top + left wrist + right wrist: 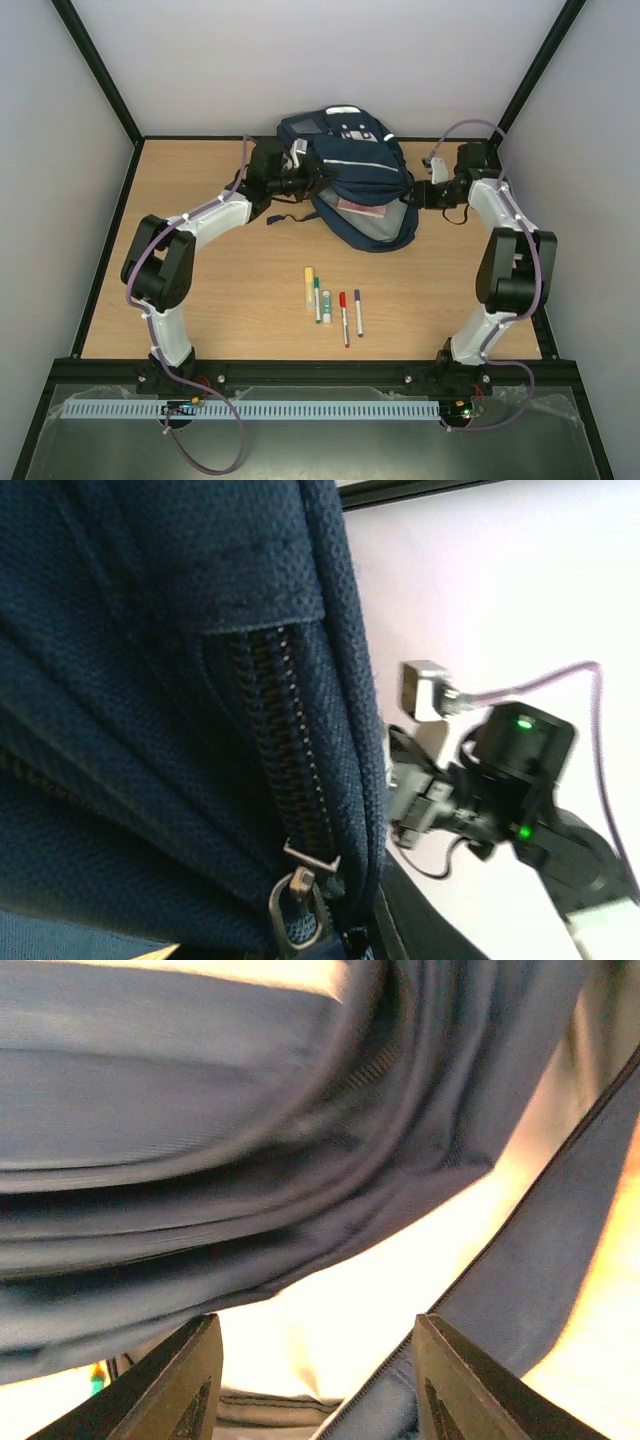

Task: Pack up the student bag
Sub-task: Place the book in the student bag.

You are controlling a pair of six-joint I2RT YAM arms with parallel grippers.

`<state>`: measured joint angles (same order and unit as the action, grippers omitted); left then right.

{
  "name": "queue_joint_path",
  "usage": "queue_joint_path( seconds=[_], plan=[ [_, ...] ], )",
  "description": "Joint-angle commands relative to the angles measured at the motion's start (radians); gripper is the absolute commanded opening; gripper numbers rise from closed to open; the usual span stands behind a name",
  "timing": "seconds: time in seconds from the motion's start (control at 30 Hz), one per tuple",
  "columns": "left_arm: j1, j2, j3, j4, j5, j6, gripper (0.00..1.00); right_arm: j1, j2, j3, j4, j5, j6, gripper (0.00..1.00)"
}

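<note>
student bag [350, 165] propped open — pens [330, 305] waiting
left gripper [303, 182] looks pinched on its flap, right gripper [315, 1322] spread, empty — keep that flap high.

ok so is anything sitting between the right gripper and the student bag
Nothing visible does. The right gripper, jaws open, sits at the right edge of the student bag, beside its unzipped opening. The markers lie nearer the arm bases, well off that line.
</note>
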<state>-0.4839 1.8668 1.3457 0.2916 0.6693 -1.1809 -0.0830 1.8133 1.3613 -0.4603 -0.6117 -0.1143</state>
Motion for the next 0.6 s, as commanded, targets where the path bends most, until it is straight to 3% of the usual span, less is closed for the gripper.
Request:
queue_joint_path(
  seconds=[0.0, 0.07, 0.13, 0.33, 0.57],
  plan=[
    [0.002, -0.023, 0.045, 0.052, 0.046, 0.035, 0.03, 0.008, -0.119, -0.012, -0.083, 0.064, -0.208, 0.57],
    [0.004, -0.024, 0.043, 0.048, 0.048, 0.036, 0.03, 0.027, -0.162, -0.014, -0.107, 0.012, -0.318, 0.64],
    [0.006, -0.025, 0.04, 0.044, 0.051, 0.038, 0.03, 0.069, -0.212, -0.037, -0.088, 0.056, -0.4, 0.66],
    [0.012, -0.041, 0.041, 0.021, 0.052, 0.053, 0.03, 0.18, -0.252, -0.063, -0.052, 0.176, -0.518, 0.62],
    [0.022, -0.048, 0.046, -0.003, 0.054, 0.066, 0.03, 0.203, -0.234, -0.06, -0.04, 0.281, -0.614, 0.62]
  ],
)
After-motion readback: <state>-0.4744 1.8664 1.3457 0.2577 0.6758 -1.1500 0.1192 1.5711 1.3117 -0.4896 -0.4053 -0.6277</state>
